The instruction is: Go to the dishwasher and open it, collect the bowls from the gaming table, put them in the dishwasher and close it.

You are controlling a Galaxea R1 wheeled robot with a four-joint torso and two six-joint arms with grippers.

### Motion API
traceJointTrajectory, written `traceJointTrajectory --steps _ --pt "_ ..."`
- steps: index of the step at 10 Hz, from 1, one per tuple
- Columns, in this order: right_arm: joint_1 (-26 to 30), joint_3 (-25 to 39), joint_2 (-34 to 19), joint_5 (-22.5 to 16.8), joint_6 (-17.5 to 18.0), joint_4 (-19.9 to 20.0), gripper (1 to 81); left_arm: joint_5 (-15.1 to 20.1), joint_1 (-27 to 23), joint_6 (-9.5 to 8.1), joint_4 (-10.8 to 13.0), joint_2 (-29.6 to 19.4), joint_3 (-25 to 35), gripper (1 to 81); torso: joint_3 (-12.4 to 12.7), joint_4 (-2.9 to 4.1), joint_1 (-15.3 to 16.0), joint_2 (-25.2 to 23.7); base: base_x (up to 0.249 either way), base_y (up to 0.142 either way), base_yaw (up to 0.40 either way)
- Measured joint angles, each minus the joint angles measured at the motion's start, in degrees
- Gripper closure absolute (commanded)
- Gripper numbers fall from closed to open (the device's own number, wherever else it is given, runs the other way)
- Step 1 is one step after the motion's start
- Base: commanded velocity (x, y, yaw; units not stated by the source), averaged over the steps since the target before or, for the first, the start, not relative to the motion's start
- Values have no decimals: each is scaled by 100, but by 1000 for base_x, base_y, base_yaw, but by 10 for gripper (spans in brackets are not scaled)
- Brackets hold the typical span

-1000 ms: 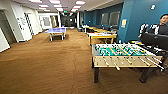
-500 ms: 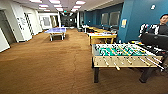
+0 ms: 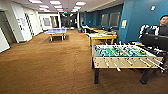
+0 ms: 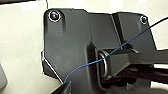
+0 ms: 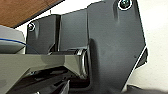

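Observation:
The gaming table [image 3: 102,37], with yellow sides and legs, stands partway down the room on the right, just behind a foosball table. At this distance I cannot make out bowls on its top. The dishwasher is out of view. In both wrist views the robot's own dark plate lies close over a pale surface, and a thin blue wire [image 4: 82,66] crosses the plate in the left wrist view.
A foosball table [image 3: 122,56] with a green field and rods stands close on the right. A person [image 3: 160,27] is behind it by the blue wall. A blue table-tennis table [image 3: 57,31] stands far down the room. Wide brown carpet [image 3: 50,65] stretches ahead and to the left.

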Motion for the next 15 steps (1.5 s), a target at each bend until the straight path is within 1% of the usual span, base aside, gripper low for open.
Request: traceJointTrajectory --steps 1,3,8,10,15 --pt "11 4 17 -26 -2 -2 10 18 0 0 -10 -6 -16 10 -2 0 5 4 116 0 0" --pt "107 12 17 46 -5 -2 10 -48 -105 0 -10 -2 -13 10 0 0 2 4 126 0 0" --pt "72 10 2 28 -5 -29 10 -41 -74 0 -22 -5 -9 10 0 0 2 6 134 0 0" --pt "69 10 -2 24 -5 -30 10 -48 -77 0 -93 -2 -7 10 0 0 2 6 134 82 0" --pt "50 10 -17 27 -5 -40 10 -41 -74 0 -104 11 -9 10 0 0 2 6 133 98 0"
